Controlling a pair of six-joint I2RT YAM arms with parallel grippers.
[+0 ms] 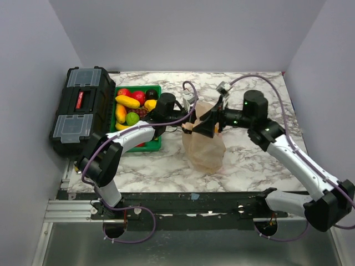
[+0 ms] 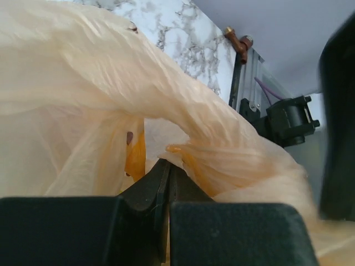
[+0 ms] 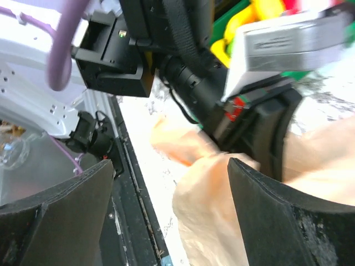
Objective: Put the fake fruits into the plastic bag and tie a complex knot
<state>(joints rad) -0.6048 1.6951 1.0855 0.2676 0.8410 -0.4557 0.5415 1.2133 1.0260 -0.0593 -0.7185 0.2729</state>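
The plastic bag (image 1: 204, 147) stands slumped on the marble table, pale peach and crinkled. My left gripper (image 1: 187, 126) is at its upper left rim, shut on a fold of the bag (image 2: 83, 83), with the pinch at the jaw tips (image 2: 168, 164). My right gripper (image 1: 209, 125) is at the bag's top from the right, open wide (image 3: 172, 188), with the bag's plastic (image 3: 222, 221) between its fingers and against the right finger (image 3: 277, 216). The fake fruits (image 1: 133, 108), yellow, red, green and dark, lie in the green tray (image 1: 156, 88). No knot shows.
A black toolbox (image 1: 83, 111) stands at the far left beside the tray. The left arm's wrist (image 3: 266, 127) is close in front of my right gripper. The table's front rail (image 1: 183, 199) runs below the bag. Grey walls enclose the table.
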